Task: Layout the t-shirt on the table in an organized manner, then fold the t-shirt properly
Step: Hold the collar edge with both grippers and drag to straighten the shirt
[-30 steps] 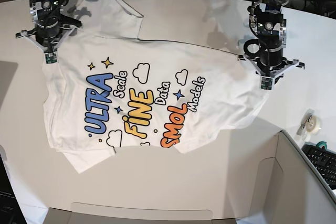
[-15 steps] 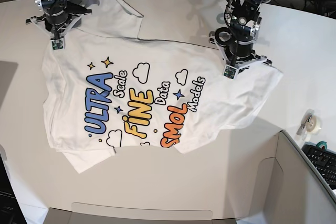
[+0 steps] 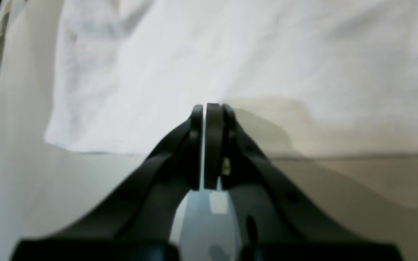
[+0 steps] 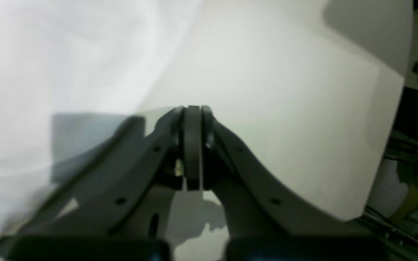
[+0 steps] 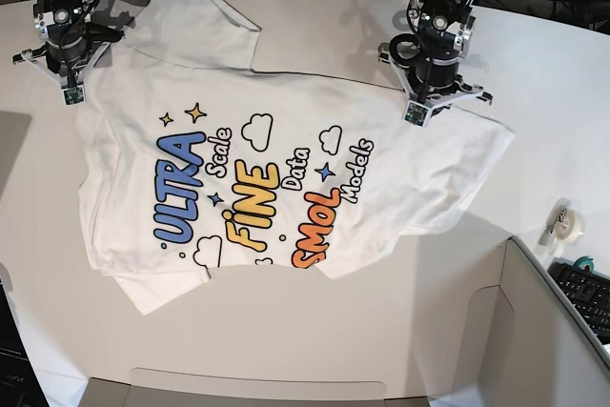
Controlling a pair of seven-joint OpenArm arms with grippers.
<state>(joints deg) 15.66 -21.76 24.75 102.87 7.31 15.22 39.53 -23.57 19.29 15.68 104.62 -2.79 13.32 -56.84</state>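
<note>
Left gripper point(image 3: 204, 108) with jaws pressed together on nothing, poised above the shirt's far edge; right gripper point(image 4: 193, 108) likewise clenched and empty, near the upper corner beside the sleeve. The t-shirt point(image 5: 276, 159) lies print-up and mostly spread across the table point(image 5: 381, 331), its lower hem doubled under and its side edges uneven. Being light, limp cotton, it will probably drape and wrinkle when lifted, so hems, corners or shoulder seams seem the best pinch points.

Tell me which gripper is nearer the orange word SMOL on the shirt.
Left. The left gripper hangs above the t-shirt's upper edge, up and right of SMOL. The right gripper sits at the far corner, beyond ULTRA.
</note>
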